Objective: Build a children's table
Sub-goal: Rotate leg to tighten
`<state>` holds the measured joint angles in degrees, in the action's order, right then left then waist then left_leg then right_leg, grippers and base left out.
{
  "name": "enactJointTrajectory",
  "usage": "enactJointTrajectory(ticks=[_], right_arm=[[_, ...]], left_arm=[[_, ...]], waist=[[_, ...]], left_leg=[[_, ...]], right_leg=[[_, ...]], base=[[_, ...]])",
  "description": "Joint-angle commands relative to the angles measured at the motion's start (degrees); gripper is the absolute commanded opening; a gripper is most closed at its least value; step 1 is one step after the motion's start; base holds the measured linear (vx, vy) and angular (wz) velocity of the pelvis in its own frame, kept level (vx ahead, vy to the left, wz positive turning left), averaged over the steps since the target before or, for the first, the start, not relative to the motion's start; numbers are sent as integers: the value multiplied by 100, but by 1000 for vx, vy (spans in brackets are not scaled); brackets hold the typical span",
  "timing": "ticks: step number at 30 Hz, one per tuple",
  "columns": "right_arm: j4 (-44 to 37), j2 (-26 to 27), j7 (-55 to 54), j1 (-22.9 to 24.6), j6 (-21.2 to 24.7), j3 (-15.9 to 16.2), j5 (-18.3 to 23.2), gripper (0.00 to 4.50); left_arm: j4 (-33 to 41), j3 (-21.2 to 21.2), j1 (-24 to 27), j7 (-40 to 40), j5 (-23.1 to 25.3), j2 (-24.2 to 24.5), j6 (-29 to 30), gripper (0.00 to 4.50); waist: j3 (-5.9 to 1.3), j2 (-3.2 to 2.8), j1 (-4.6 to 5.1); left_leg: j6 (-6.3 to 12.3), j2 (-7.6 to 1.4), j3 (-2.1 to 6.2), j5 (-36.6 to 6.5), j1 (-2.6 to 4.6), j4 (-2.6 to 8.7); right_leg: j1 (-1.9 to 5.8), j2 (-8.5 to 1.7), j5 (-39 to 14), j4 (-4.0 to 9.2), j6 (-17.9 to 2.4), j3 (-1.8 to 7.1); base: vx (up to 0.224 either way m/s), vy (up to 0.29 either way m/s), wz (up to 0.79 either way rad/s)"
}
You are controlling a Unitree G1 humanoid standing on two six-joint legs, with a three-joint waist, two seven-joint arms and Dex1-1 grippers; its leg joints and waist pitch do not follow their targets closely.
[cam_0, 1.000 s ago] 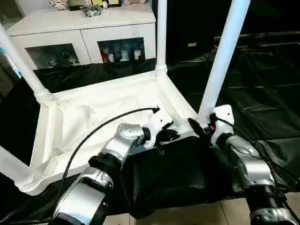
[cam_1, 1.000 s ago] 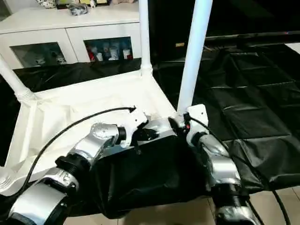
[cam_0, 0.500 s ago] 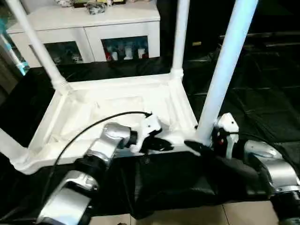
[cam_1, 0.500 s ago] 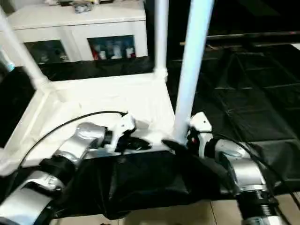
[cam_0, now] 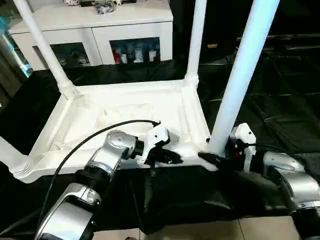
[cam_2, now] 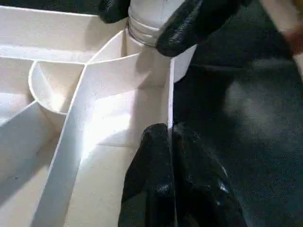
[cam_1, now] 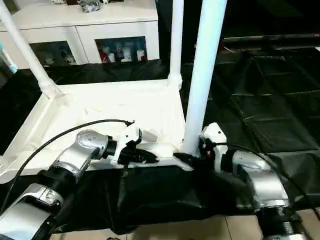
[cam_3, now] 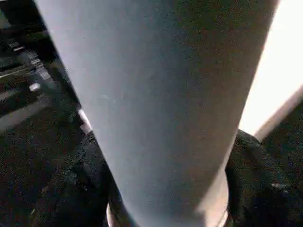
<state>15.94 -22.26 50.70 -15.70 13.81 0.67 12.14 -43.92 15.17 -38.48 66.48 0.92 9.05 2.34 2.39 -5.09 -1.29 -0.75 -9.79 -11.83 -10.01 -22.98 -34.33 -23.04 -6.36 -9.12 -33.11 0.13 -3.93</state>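
Note:
The children's table lies upside down on the black cloth with its white legs pointing up. My left gripper is shut on the thin near rim, which runs between its fingers in the left wrist view. Close to its right, the near right leg rises from its corner socket. My right gripper reaches in from the right and is shut on that leg's base. Its black fingers press the collar from both sides. In the right wrist view the leg stands between the fingers.
Three more legs stand at the far right, far left and near left corners. A white glass-door cabinet stands behind. Black cloth covers the big table, with floor tiles below its near edge.
The whole view has shifted with the head. My right gripper is still around the near right leg's base. My left gripper stays on the rim.

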Motion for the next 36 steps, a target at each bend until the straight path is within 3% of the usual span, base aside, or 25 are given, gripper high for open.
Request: enactJointTrajectory(ticks=[1, 2, 5, 7, 11, 13, 16, 21, 28, 36], right_arm=[[334, 515, -1029, -211, -89, -32, -167, 272], [492, 742, -1499, -274, -91, -98, -255, 272], [859, 1268, -2650, -435, 20, -230, -459, 271], [1000, 1504, -3004, -517, 66, -240, -507, 271], [957, 1616, -2662, -540, -54, -28, -490, 271], [705, 1645, -2031, -476, 6, -127, -91, 340], [493, 1444, -1600, -416, 34, -7, 0, 358], [171, 864, -835, -264, 72, 274, 20, 387], [-347, -134, 720, -26, 187, 289, 283, 387], [-444, -423, 1152, -2, 263, 294, 477, 316]], left_arm=[[-182, -236, -317, -844, 2, -351, -97, 0], [-319, -270, -410, -1166, 52, -489, -132, 0], [-569, -328, -609, -1855, 115, -852, -147, 0], [-645, -329, -677, -2070, 128, -1010, -153, 0], [-598, -250, -662, -1932, 84, -1077, -186, 0], [-522, -210, -588, -1518, 53, -1013, -238, 0], [-380, -74, -445, -938, 3, -877, -336, 0], [-137, 23, -251, -361, -106, -605, -295, 0], [144, 10, -64, 569, -164, 5, -190, 0], [272, -8, -11, 885, -243, 275, -79, 0]], waist=[[-356, 121, 65], [-362, 155, 95], [-353, 104, 180], [-364, 137, 195], [-373, 104, 206], [-372, 94, 210], [-374, 99, 197], [-364, 102, 200], [-371, 112, 65], [-371, 106, 28]], left_leg=[[278, -293, 174, -1738, 170, 437], [207, -276, 203, -1782, 150, 449], [188, -268, 194, -1841, 160, 452], [222, -257, 197, -1866, 158, 445], [354, -264, 197, -1816, 133, 446], [424, -264, 186, -1824, 136, 446], [539, -280, 197, -1729, 109, 445], [544, -292, 188, -1720, 116, 443], [608, -330, 166, -1578, 119, 437], [544, -334, 166, -1574, 140, 438]], right_leg=[[161, -237, -2154, 452, -1180, 164], [214, -249, -2270, 460, -1102, 143], [164, -228, -2248, 480, -1057, 158], [191, -241, -2326, 508, -995, 147], [213, -237, -2060, 491, -1029, 147], [221, -231, -1960, 494, -1064, 147], [249, -247, -1842, 468, -1120, 146], [246, -249, -1868, 455, -1208, 151], [256, -243, -1651, 402, -1291, 162], [237, -247, -1725, 404, -1322, 163]], base=[[0, 0, 0], [0, 0, 0], [0, 0, 0], [0, 0, 0], [0, 0, 0], [0, 0, 0], [0, 0, 0], [0, 0, 0], [0, 0, 0], [0, 0, 0]])
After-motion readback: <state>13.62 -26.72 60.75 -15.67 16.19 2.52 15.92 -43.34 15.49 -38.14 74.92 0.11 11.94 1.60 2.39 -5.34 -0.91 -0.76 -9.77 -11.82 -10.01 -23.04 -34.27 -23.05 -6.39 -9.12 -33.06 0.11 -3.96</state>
